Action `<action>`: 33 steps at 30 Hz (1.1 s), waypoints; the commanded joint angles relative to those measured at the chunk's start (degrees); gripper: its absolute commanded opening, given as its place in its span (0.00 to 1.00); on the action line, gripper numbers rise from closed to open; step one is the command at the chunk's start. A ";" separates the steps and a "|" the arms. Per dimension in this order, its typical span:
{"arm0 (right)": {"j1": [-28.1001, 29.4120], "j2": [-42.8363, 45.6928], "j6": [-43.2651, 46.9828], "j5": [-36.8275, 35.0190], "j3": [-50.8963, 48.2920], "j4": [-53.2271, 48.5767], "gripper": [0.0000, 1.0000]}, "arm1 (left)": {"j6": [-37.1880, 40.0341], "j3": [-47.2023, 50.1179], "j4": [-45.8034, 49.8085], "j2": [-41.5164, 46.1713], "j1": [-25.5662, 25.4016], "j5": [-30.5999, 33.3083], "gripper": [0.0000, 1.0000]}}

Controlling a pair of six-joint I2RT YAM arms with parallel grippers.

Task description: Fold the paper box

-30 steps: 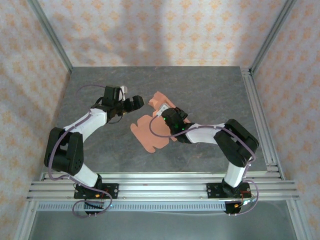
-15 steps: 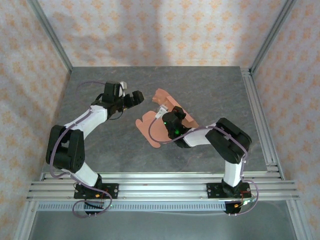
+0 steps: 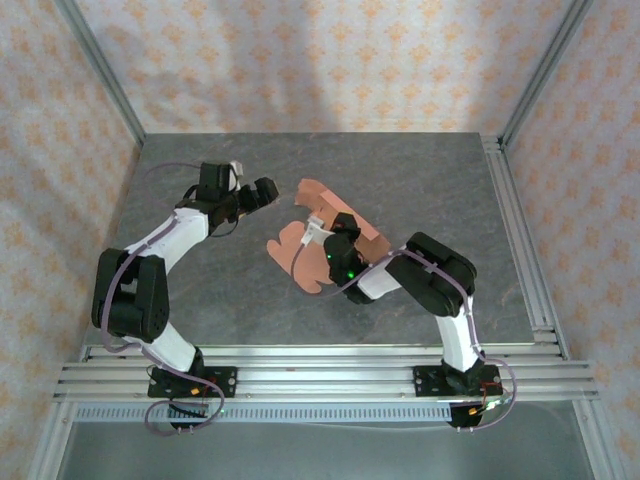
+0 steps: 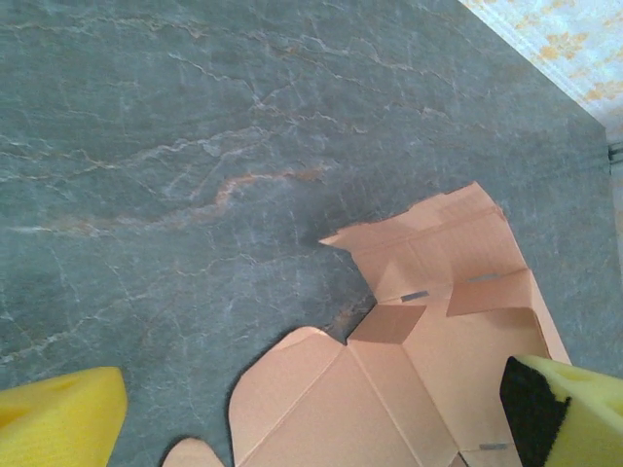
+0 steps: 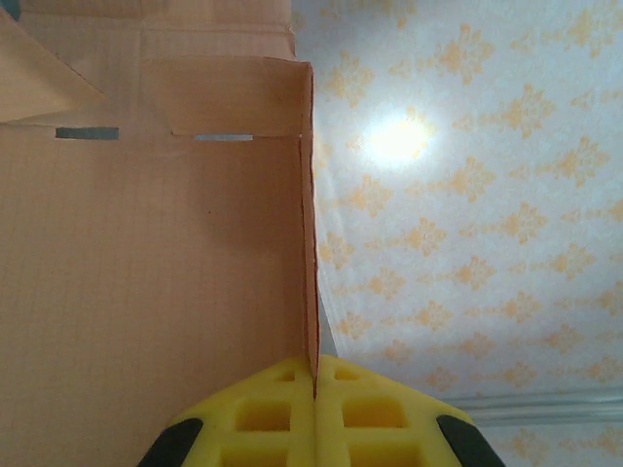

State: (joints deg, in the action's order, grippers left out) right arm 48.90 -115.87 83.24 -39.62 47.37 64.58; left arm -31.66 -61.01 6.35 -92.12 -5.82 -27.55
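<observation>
The right pincer [image 5: 313, 389] pinches the paper box [image 5: 146, 292] edge; left pincer [image 3: 265, 192] gapes wide.

L gripper [image 3: 267, 191] wide open, R gripper [image 5: 313, 381] pinched shut

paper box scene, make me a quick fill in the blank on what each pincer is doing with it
1. The right pincer is ___ on a thin upright wall of the paper box.
2. The left pincer stands ___, with nothing between its pads.
3. In the top external view, the left pincer sits to the ___ of the paper box, apart from it.

Missing words: shut; open; left
</observation>
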 commanded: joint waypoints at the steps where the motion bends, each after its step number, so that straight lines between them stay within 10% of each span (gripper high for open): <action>1: 0.93 -1.82 2.26 2.71 1.29 5.37 0.00 | 0.19 1.12 1.11 0.95 1.71 1.01 1.00; 22: 1.67 -4.14 6.08 3.86 -1.25 13.73 0.00 | 5.64 -9.13 2.58 -10.61 4.86 -0.31 1.00; 33: 1.81 -2.87 3.68 4.21 -1.74 11.41 0.00 | 16.86 -33.34 14.66 -32.56 4.03 -11.41 0.71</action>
State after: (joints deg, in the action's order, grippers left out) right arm 50.11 -119.79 89.17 -35.99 46.06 76.79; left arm -20.75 -89.38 14.28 -122.23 -1.15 -33.41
